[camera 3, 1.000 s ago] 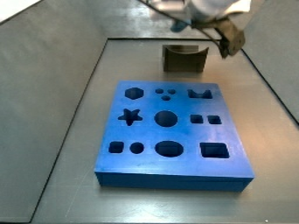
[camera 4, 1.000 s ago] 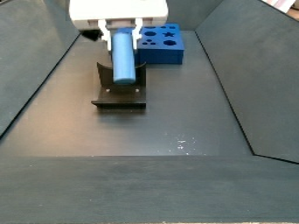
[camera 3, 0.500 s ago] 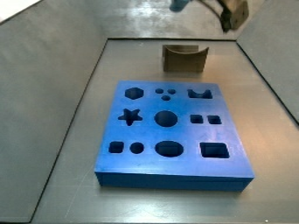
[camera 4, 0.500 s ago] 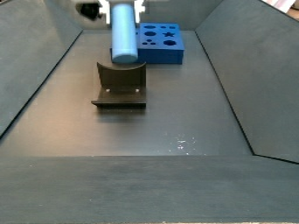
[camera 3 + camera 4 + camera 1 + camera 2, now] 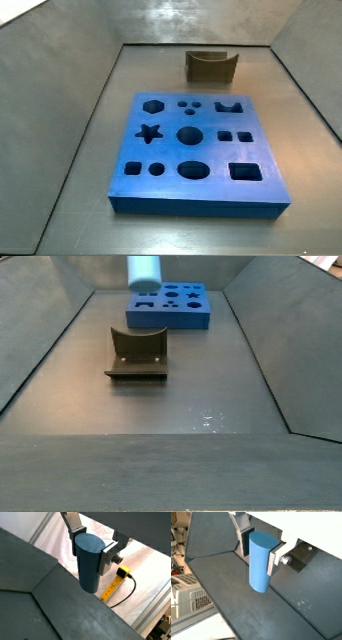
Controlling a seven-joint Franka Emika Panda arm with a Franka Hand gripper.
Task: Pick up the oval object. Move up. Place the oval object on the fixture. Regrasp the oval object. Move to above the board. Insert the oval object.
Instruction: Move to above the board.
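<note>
My gripper (image 5: 91, 543) is shut on the oval object (image 5: 88, 562), a blue peg with an oval end face, also seen in a wrist view (image 5: 260, 561). The silver fingers (image 5: 276, 556) clamp its upper part from both sides. In a side view only the peg's lower end (image 5: 143, 270) shows at the top edge, high above the floor; the gripper itself is out of frame there. The olive-brown fixture (image 5: 210, 66) stands empty behind the board, also visible in a side view (image 5: 138, 353). The blue board (image 5: 197, 150) with dark shaped holes lies flat on the floor, also in a side view (image 5: 174, 305).
Grey sloping walls (image 5: 67, 60) enclose the floor on all sides. A yellow bar with a black cable lies outside the enclosure in a wrist view.
The gripper has risen with the oval object: it left the top of one side view, and only the peg's lower end remains in the other. Fixture and board have not moved.
</note>
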